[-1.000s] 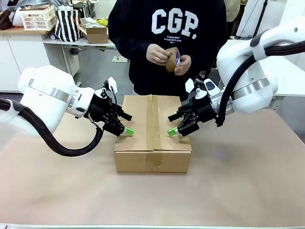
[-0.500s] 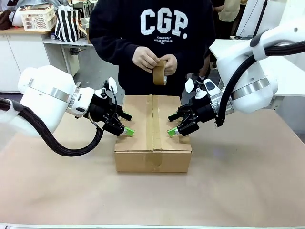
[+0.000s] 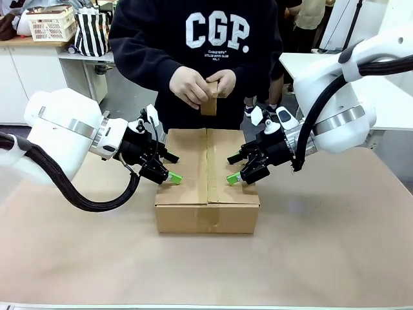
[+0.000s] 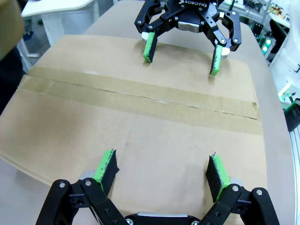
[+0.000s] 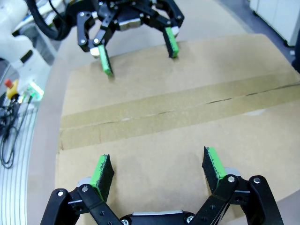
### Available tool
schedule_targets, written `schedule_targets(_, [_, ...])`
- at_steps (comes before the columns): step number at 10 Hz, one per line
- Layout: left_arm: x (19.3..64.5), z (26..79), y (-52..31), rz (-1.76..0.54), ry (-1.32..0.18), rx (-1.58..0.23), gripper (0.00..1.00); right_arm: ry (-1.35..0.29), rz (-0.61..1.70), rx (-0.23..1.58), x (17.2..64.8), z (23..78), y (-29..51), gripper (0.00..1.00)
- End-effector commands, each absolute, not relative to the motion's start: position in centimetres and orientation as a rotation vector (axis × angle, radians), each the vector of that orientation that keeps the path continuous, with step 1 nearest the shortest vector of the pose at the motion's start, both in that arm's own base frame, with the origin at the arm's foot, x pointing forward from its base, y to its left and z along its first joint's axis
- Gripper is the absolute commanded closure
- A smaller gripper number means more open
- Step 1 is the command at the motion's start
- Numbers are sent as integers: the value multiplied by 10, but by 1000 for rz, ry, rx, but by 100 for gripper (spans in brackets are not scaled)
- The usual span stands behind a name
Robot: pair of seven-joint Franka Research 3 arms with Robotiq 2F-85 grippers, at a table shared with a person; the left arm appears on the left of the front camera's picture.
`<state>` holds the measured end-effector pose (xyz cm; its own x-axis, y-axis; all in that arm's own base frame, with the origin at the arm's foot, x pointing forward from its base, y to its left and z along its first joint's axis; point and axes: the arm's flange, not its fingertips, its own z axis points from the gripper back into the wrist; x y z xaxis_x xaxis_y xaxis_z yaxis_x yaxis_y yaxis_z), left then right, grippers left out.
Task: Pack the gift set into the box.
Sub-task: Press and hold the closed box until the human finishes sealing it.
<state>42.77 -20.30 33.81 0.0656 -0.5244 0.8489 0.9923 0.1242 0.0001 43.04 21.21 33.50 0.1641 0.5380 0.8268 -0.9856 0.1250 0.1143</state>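
Note:
The box (image 3: 206, 187) sits closed at the table's middle, with a strip of brown tape (image 4: 140, 96) along its top seam. My left gripper (image 3: 173, 177) rests open with its green pads on the left flap, and its fingertips (image 4: 107, 166) touch the cardboard. My right gripper (image 3: 233, 179) stands open on the right flap, mirrored across the seam. Each wrist view shows its own gripper, left (image 4: 161, 171) and right (image 5: 158, 168), facing the other across the seam. The person at the far side holds a roll of brown tape (image 3: 210, 102) in both hands above the box's far edge. The gift set is hidden.
The brown table (image 3: 322, 245) has free room in front and to both sides of the box. Behind the person stand a counter with a basket (image 3: 51, 22) and a striped bag (image 3: 90, 32).
The person has leaned in and brought the tape roll lower, toward the box's far edge. Both arms have stayed still on the flaps.

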Motion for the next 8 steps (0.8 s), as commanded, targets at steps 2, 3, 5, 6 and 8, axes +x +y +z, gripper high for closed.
schedule_targets(2, [427,338,-202,-1303,-815,-732,0,-709,1255,770,430,335,213,0])
schedule_targets(3, [427,338,-202,-1303,-815,-732,0,-709,1255,770,430,335,213,0])
schedule_targets(5, [427,338,-202,-1303,-815,-732,0,-709,1255,770,430,335,213,0])
schedule_targets(6, [427,338,-202,-1303,-815,-732,0,-709,1255,770,430,335,213,0])
schedule_targets(8, [427,338,-202,-1303,-815,-732,0,-709,1255,770,430,335,213,0])
